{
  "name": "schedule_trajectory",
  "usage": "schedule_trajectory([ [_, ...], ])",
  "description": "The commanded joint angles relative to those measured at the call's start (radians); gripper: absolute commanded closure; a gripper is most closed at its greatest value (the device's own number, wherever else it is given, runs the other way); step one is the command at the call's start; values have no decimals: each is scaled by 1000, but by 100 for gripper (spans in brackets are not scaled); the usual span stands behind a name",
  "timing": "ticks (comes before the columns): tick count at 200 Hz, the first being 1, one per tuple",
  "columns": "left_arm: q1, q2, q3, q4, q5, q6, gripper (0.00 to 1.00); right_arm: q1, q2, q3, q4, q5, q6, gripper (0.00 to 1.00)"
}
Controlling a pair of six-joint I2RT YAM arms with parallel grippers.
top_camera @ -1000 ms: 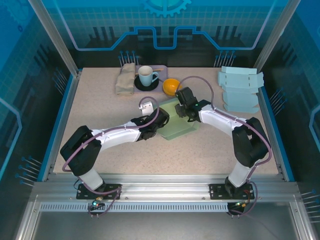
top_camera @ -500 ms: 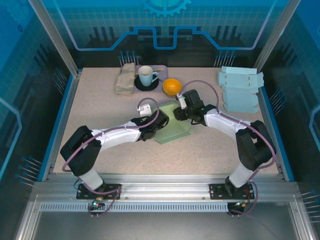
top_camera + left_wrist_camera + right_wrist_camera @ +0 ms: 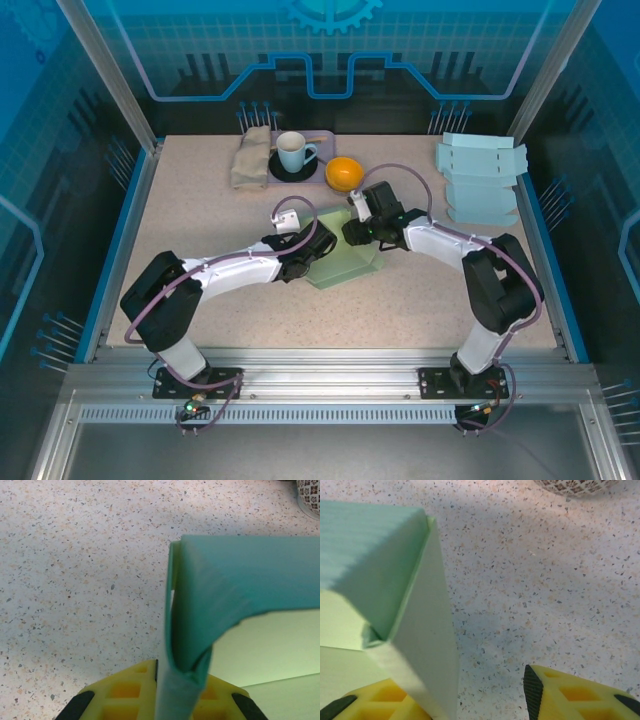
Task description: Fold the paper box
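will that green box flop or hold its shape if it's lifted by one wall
Probably floppy: the box wall pinched between the left fingers bows and creases near the grip. Likely light, since that wall, seen edge-on, is one thin sheet. It may sag or spring open if lifted by one wall.

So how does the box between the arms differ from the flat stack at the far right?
The paper box has walls folded up; the flat stack lies unfolded. The box is pinched by the left tool; the stack sits untouched. Both are pale card.
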Motion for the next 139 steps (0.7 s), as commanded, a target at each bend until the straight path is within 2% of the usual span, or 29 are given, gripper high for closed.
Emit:
schedule_trajectory([
  [1, 18, 1, 31, -29, -71, -56, 100, -9, 33, 13, -67, 20, 12, 52],
  [53, 17, -10, 24, -38, -57, -63, 100, -5, 82, 64, -94, 89, 29, 55],
  [86, 17, 2, 31, -90, -87, -72, 100, -4, 106, 108, -227, 367, 97, 74],
  [114, 18, 10, 29, -123, -117, -95, 100, 11, 96, 111, -298, 565, 148, 77],
  [127, 16, 11, 28, -121, -118, -95, 100, 9, 83, 100, -291, 578, 151, 75],
  [139, 17, 16, 30, -116, -115, -84, 100, 8, 56, 67, -214, 491, 113, 70],
])
